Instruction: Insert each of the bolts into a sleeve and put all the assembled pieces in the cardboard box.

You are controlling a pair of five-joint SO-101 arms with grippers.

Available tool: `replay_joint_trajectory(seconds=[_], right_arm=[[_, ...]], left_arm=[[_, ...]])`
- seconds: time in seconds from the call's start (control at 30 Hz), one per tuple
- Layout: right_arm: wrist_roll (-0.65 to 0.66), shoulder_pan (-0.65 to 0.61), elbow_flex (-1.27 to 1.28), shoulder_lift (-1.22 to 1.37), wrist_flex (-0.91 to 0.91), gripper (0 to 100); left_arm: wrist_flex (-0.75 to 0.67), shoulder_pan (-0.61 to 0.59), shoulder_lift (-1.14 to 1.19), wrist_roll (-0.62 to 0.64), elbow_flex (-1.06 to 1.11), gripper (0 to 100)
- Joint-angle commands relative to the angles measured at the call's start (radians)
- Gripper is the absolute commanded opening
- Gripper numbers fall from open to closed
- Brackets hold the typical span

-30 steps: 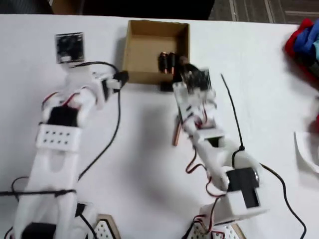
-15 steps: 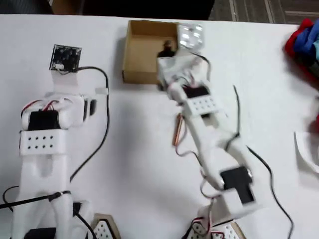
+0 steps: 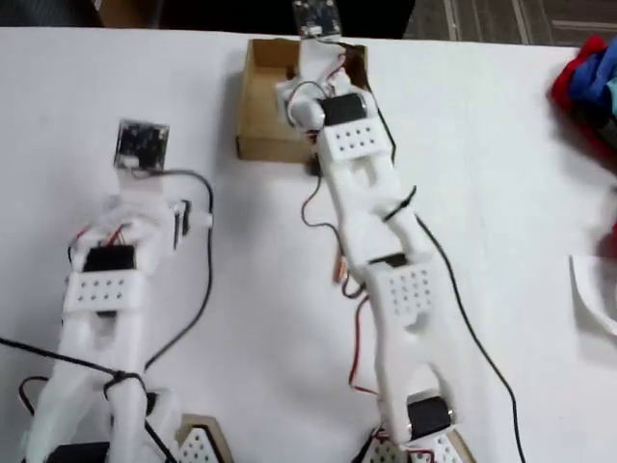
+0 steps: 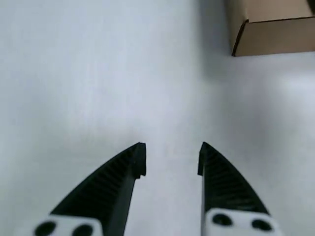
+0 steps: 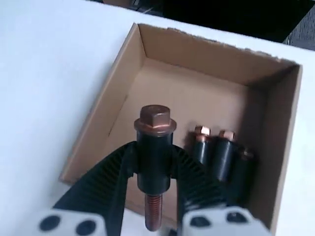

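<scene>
My right gripper (image 5: pixel 155 162) is shut on an assembled piece (image 5: pixel 154 147), a black sleeve with a copper bolt through it, held upright over the open cardboard box (image 5: pixel 106 123). Three more assembled pieces (image 5: pixel 219 152) lie together on the box floor, on the side away from the held piece. In the high view the right arm (image 3: pixel 352 183) stretches over the box (image 3: pixel 258 106) and hides most of its inside. My left gripper (image 4: pixel 171 160) hangs open over bare white table, with a corner of the box (image 4: pixel 268 34) farther off.
A copper-coloured piece (image 3: pixel 339 270) lies on the table, partly under the right arm. A small dark item (image 3: pixel 313 167) sits against the box's near wall. Coloured cloth (image 3: pixel 586 72) and a white object (image 3: pixel 593 289) lie at the right edge. Cables trail beside both arms.
The right arm has stretched forward, carrying the assembled piece from the box's near edge to above its inside. The left arm has drawn back from the box's near corner toward the left.
</scene>
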Motion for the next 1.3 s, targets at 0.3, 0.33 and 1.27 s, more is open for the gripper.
replay_joint_trajectory(seconds=[0.3,0.33,1.27], right_arm=[[0.006,0.024,-0.422,0.282,-0.031,2.1],[0.006,0.03,-0.422,0.282,-0.015,2.1],[0.005,0.025,-0.333,0.344,-0.113,2.1]], left_arm=[[-0.092,-0.009,-0.034,0.021,0.074,20],[-0.092,-0.009,-0.034,0.021,0.074,20],[-0.226,-0.009,-0.034,0.018,0.156,20]])
